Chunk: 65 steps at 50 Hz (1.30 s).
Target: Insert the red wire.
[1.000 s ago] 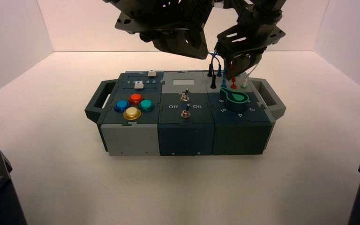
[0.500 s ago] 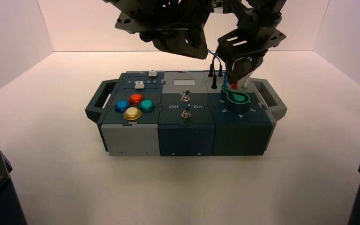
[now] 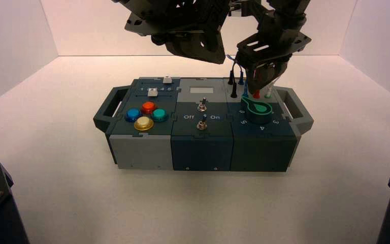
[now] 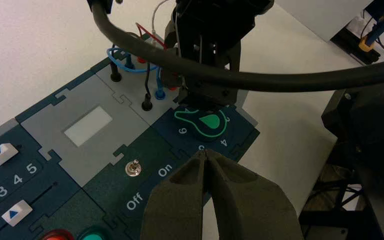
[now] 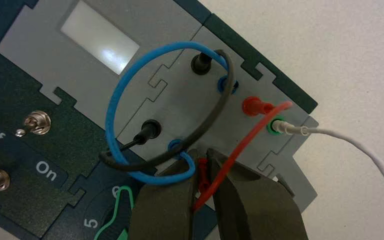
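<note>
Right hand (image 5: 204, 172) grips the red wire (image 5: 240, 145) over the box (image 3: 203, 132) on a white floor (image 3: 193, 203).

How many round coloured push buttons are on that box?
4, clustered at the box's left front: blue, red, green, yellow. None appear hidden.

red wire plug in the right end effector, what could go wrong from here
1. The right end effector pinches the red wire plug near the blue wire and black wire loops; pushing down could snag or drag them.
2. The grip looks narrow, so the plug might tilt and miss its socket.
3. The green knob sits close by and could get bumped.
</note>
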Tool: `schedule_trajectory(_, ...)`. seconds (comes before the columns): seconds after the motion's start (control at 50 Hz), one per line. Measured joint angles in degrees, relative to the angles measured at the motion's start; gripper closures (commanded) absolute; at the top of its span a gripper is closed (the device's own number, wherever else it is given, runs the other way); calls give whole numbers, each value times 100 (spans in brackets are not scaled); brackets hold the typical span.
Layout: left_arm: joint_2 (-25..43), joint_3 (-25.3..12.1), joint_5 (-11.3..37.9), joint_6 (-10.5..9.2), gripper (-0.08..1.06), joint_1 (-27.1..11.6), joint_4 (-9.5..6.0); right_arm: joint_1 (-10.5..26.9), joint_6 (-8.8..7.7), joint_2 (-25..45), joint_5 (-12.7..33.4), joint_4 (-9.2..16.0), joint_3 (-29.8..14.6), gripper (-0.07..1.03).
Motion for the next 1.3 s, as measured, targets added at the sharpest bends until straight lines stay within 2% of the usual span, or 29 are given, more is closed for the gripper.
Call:
schedule_trajectory(0.5, 0, 0, 0, 9, 101, 9, 0, 18, 0, 185, 167, 0, -202, 96)
schedule_trajectory(0.7, 0, 0, 0, 9, 101, 26, 9, 18, -18, 229, 299, -9, -316, 79)
schedule_trajectory(0.72, 0, 0, 0, 9, 101, 26, 0, 9, -18, 237, 308, -9, -325, 73)
schedule_trajectory(0.8, 0, 0, 0, 0, 101, 26, 9, -18, -18, 255, 343, -44, -378, 63)
schedule_trajectory(1.14, -9, 0, 0, 9, 101, 35, 9, -26, 0, 211, 439, -176, -448, 63)
schedule_trajectory(1.3, -44, 0, 0, 9, 101, 44, 9, -9, 0, -62, 668, -211, -439, 63)
